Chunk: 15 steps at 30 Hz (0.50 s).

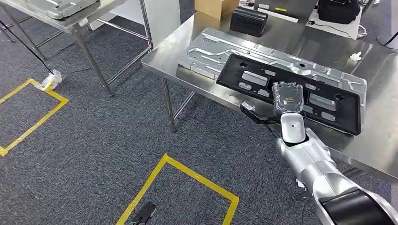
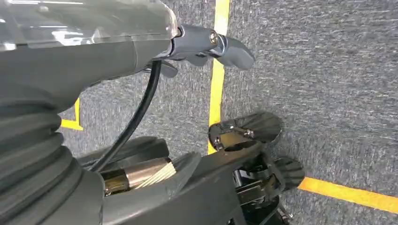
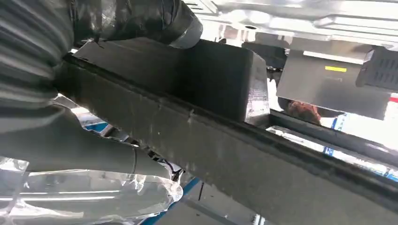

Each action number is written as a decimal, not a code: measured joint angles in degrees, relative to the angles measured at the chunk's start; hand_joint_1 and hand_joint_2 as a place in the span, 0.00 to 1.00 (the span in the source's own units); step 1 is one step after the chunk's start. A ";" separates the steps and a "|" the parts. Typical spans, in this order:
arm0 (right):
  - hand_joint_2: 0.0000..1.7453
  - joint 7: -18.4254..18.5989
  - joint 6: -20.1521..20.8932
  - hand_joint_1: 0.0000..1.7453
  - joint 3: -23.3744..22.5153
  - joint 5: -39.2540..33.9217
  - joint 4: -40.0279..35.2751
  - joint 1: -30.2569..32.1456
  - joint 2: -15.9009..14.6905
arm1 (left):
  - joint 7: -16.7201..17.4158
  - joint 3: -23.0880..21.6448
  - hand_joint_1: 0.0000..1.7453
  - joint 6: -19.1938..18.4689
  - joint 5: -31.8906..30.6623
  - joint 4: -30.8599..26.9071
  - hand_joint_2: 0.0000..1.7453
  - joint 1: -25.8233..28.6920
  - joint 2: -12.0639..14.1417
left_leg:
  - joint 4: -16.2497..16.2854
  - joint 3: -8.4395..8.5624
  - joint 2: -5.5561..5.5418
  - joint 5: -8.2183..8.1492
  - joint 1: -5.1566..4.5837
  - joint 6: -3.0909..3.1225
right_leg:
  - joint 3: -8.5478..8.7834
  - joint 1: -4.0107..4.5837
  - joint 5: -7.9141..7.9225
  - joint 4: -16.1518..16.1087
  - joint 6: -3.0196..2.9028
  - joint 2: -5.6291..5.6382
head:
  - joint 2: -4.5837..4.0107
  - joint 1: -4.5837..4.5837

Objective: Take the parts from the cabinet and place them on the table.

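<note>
Head view: right hand [image 1: 287,97] reaches over the near edge of the steel table [image 1: 375,140] and grips the black plastic panel [image 1: 263,77] along its near long edge. The fingers are clenched on the panel, thumb under and the rest on top; the right wrist view shows the same grasp, with the panel's edge [image 3: 234,140] running across the frame and the thumb [image 3: 94,150] pressed against its underside.

The panel is held up tilted over the silver stamped metal sheet [image 1: 211,47], which sits flat on the table. The panel's near edge is slightly inside the table edge at the hand; whether its far edge touches the sheet, I cannot tell.

Further back on the table: a cardboard box [image 1: 216,7] and a black ribbed block [image 1: 248,21], standing just beside each other.

Left hand [image 2: 206,44] hangs over the grey carpet [image 2: 328,70], above a yellow tape line [image 2: 218,70]. Fingers [image 2: 234,51] loosely curled, nothing in them.

Floor in the head view: yellow tape squares [image 1: 33,112] on carpet; a second steel table [image 1: 70,21] at the upper left.
</note>
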 joint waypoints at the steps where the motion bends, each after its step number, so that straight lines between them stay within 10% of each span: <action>1: 1.00 -0.04 -0.04 1.00 0.07 0.00 0.00 0.09 0.00 | 0.02 0.09 0.00 0.02 -0.02 0.00 1.00 -0.01 0.00 | 0.01 -0.01 0.00 0.00 0.00 0.02 | 0.00 -0.01 0.00 -0.02 0.04 0.00 | 0.00 0.00; 15: 1.00 -1.57 -0.92 1.00 1.90 0.07 -0.33 1.32 1.18 | 0.52 0.81 0.00 0.09 -0.15 0.00 1.00 0.01 0.00 | 0.02 -0.01 0.00 0.00 0.05 0.01 | -0.04 0.03 0.00 0.00 0.07 -0.01 | 0.00 0.00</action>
